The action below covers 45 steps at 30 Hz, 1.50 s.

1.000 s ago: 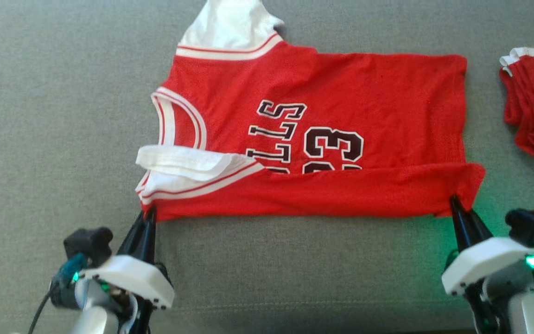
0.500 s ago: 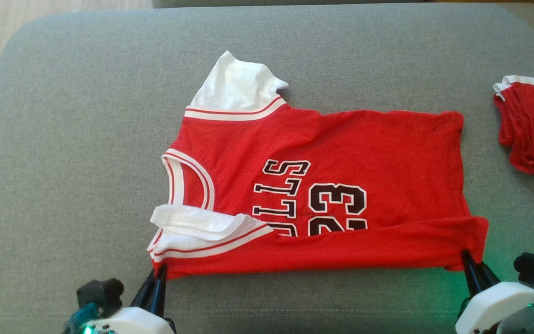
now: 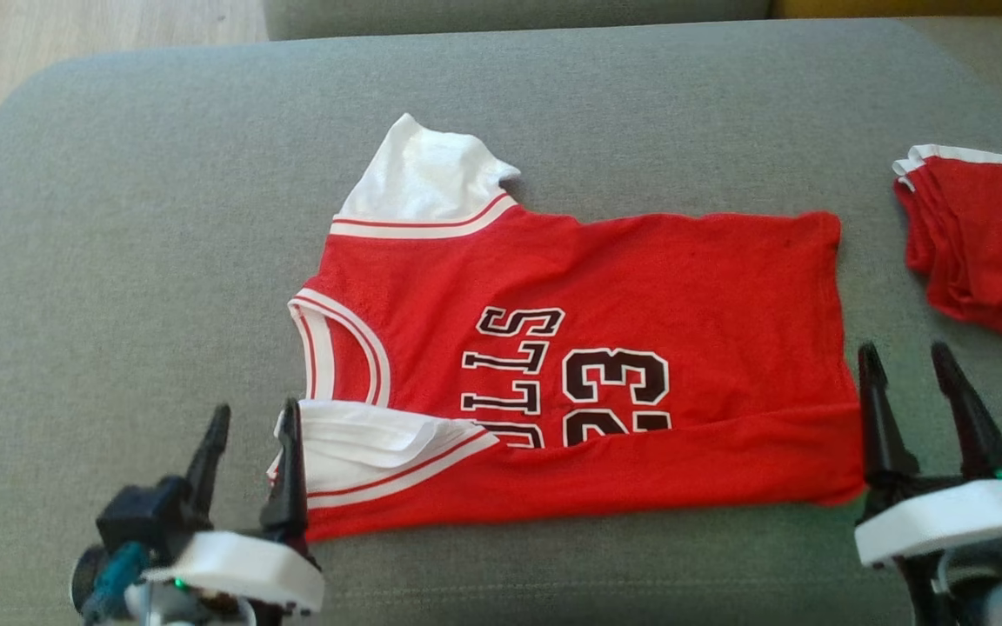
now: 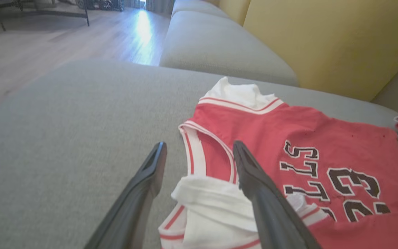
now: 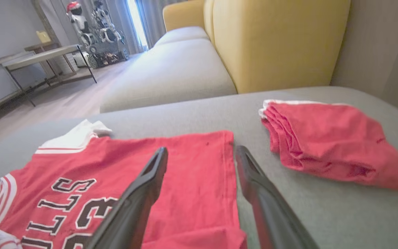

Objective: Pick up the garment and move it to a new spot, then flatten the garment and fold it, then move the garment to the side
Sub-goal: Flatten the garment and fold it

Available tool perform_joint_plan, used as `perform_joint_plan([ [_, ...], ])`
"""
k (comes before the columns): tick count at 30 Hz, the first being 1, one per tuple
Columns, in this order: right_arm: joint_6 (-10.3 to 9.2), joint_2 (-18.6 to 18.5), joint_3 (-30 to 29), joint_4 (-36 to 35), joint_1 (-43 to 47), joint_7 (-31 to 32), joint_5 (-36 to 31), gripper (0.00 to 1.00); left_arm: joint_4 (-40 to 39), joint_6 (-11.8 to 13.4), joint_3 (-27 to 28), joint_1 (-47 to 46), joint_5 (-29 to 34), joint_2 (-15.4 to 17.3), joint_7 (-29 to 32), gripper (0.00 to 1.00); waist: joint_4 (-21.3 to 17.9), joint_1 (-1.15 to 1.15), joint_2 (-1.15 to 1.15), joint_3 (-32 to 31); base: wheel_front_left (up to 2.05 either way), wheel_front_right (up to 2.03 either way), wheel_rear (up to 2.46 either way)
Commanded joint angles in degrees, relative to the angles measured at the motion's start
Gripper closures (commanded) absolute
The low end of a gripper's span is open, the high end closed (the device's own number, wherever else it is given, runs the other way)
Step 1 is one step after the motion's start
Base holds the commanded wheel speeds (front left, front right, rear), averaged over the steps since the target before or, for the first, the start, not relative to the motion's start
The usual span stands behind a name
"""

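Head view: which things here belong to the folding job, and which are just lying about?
Job: red jersey, near edge folded over; left gripper and right gripper, jaws open beside it.
Lying about: folded red garment; yellow backrest.

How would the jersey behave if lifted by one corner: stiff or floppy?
Probably floppy: the jersey lies limp, its near edge already doubled over in a soft fold. Likely light: thin cloth, flat on the cushion. Pushed, it would probably bunch rather than slide, as the wrinkled sleeve suggests.
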Motion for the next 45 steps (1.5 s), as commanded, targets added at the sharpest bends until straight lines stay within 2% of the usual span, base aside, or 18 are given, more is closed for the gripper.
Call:
perform_joint_plan([
  [1,-0.04,-0.6,2.2,-3.1,-2.6,-1.7,-0.7,0.00,-2.2,0.2,2.1,-3.2,0.6,0.8,-1.1,0.00,-0.2,0.00,0.00,-0.1,0.00,0.00,0.00],
  [9,-0.04,-0.6,4.7,-4.4,-4.7,-4.0,-1.5,0.00,-1.0,-1.5,1.1,-9.8,1.4,1.9,-1.2,0.00,-0.5,0.00,0.00,1.6,0.00,0.00,0.00],
  [14,-0.04,-0.6,4.8,-5.2,-6.5,-4.1,-1.5,0.00,1.4,-3.2,0.5,-17.8,1.3,1.9,-0.3,0.00,-0.6,0.00,0.00,5.0,0.00,0.00,0.00],
  [17,-0.04,-0.6,5.2,-5.8,-8.7,-4.2,-1.7,0.00,5.1,-5.0,0.1,-26.1,1.0,1.9,0.8,0.00,-1.3,0.00,0.00,8.4,0.00,0.00,0.00],
  [20,-0.04,-0.6,5.7,-5.9,-11.3,-4.4,-1.9,0.00,10.0,-6.9,-0.1,-34.4,0.4,1.7,1.6,0.00,-2.6,0.00,0.00,11.8,0.00,0.00,0.00],
  [21,-0.04,-0.6,6.5,-5.6,-13.0,-4.8,-1.7,0.00,14.0,-7.9,0.2,-39.3,0.1,1.9,1.9,0.00,-3.8,0.00,0.00,13.7,0.00,0.00,0.00],
  [28,-0.04,-0.6,8.3,-3.1,-16.8,-6.3,-0.7,0.00,31.1,-11.3,-0.8,-54.1,-0.4,1.8,3.2,0.00,-7.0,0.00,0.00,17.9,0.00,0.00,0.00],
  [34,-0.04,-0.6,9.4,-1.1,-18.4,-7.1,0.2,0.00,44.7,-12.8,-1.7,-62.6,-0.4,3.0,5.0,0.00,-9.5,0.00,0.00,20.1,0.00,0.00,0.00],
  [41,-0.04,-0.6,10.1,0.6,-19.4,-7.7,1.2,0.00,58.0,-12.7,-1.1,-68.1,-1.0,4.5,5.5,0.00,-11.6,0.00,0.00,21.8,0.00,0.00,0.00],
  [42,-0.04,-0.6,10.0,0.8,-19.4,-7.8,1.3,0.00,59.3,-12.7,-1.2,-68.6,-1.1,4.5,5.5,0.59,-11.7,0.00,0.00,21.9,0.00,0.00,0.00],
  [43,-0.04,-0.6,9.8,1.0,-19.4,-7.9,1.4,0.00,60.7,-12.8,-1.3,-68.9,-1.2,4.4,5.6,1.00,-11.8,0.00,0.00,21.9,0.00,0.00,0.00],
  [45,-0.04,-0.6,9.1,1.3,-19.5,-8.0,1.6,0.00,62.5,-13.2,-1.5,-69.4,-1.4,4.2,5.0,1.00,-11.7,0.00,0.00,21.9,0.00,0.00,0.00],
])
